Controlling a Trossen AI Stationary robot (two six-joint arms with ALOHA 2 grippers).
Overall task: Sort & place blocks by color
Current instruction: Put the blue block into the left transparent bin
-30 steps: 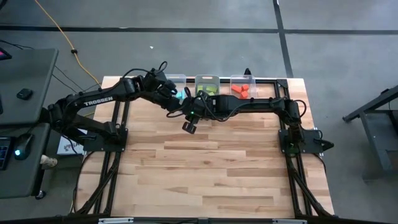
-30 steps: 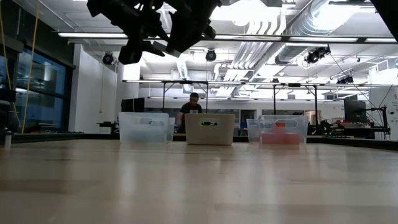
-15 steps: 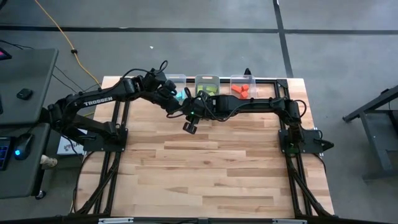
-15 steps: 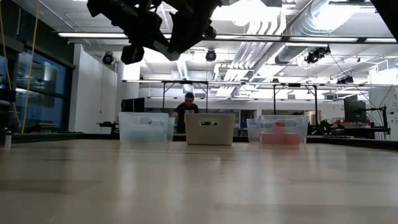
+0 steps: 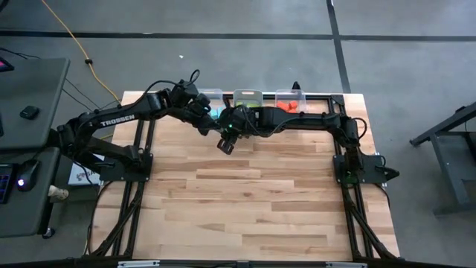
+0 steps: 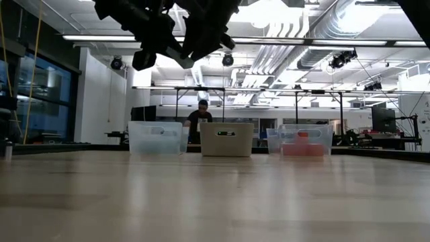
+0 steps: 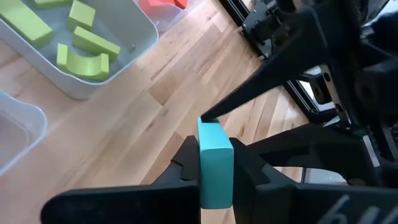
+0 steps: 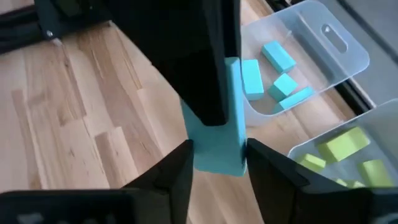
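Observation:
Both grippers meet high above the table, in front of the bins. A light blue block (image 7: 216, 165), a short bar, stands between the fingers of my left gripper (image 7: 216, 158), which is shut on it. My right gripper (image 8: 217, 163) is open: its fingers stand close on either side of the same block (image 8: 214, 149), and I cannot tell whether they touch it. A dark finger (image 8: 211, 62) of the left gripper covers the block's upper part in the right wrist view. In the high view the two grippers overlap (image 5: 221, 125). My left gripper pinches the light blue block between its two fingers on two opposite long faces (image 7: 202, 171). The block lies along the fingers and sticks out beyond their tips. It hangs clear of the table.
Three clear bins stand in a row at the far edge: one with light blue blocks (image 8: 283, 68), one with lime green blocks (image 7: 78, 40) and one with red-orange blocks (image 5: 290, 106). The bare wooden table (image 5: 260, 201) stretches toward the near edge. A person stands in the room behind (image 6: 201, 114).
In the low view my left gripper's fingers have come together. My right gripper has shifted a little toward the far edge, nearer the bins.

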